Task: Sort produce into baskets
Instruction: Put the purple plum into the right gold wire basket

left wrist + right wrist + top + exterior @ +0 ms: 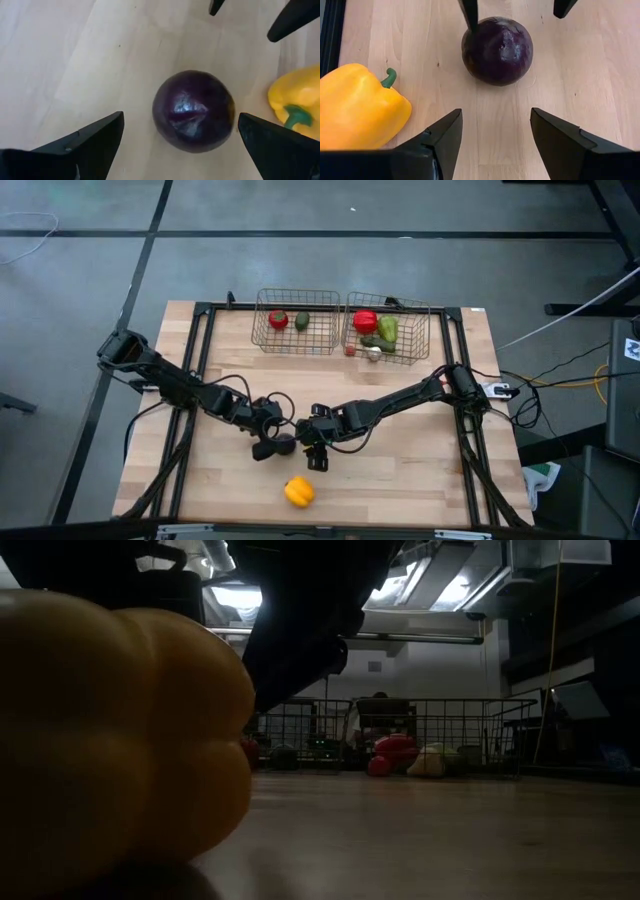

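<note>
Two sets of jaws released, both converged on one purple ball (194,111) mid-worktop.

Ball looks light, hard, glossy: likely to roll or slip; best pinched across its widest middle. Left gripper (180,134) straddles it, arm reaching low from the left. Right gripper (495,131) faces it from opposite, short of contact. Yellow pepper (357,107) lies just beside; wire baskets (296,321) well apart.
</note>
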Robot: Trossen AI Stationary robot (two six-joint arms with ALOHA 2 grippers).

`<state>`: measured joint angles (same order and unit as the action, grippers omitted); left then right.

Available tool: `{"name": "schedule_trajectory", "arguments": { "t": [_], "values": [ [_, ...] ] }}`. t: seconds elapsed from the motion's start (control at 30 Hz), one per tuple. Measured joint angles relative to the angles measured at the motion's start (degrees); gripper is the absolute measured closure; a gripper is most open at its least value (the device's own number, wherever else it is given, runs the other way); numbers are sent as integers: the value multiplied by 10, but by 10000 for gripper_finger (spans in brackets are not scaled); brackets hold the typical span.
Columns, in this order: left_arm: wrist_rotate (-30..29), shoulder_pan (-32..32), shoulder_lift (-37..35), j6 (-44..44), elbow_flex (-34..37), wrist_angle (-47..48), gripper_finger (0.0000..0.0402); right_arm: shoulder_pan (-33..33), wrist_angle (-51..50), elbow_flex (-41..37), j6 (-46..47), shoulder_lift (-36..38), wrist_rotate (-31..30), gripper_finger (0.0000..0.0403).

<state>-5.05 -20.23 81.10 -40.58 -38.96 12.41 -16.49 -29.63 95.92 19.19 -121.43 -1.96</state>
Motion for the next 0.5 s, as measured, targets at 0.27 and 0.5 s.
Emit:
{"name": "schedule_trajectory", "arguments": {
  "t": [0.27, 0.5],
  "values": [
    [-2, -13, 0, 36, 0, 0, 15, 0, 0, 0, 0, 0, 0, 168],
    [-21, -37, 24, 73, 0, -33, 15, 0, 0, 0, 0, 0, 0, 168]
  ]
}}
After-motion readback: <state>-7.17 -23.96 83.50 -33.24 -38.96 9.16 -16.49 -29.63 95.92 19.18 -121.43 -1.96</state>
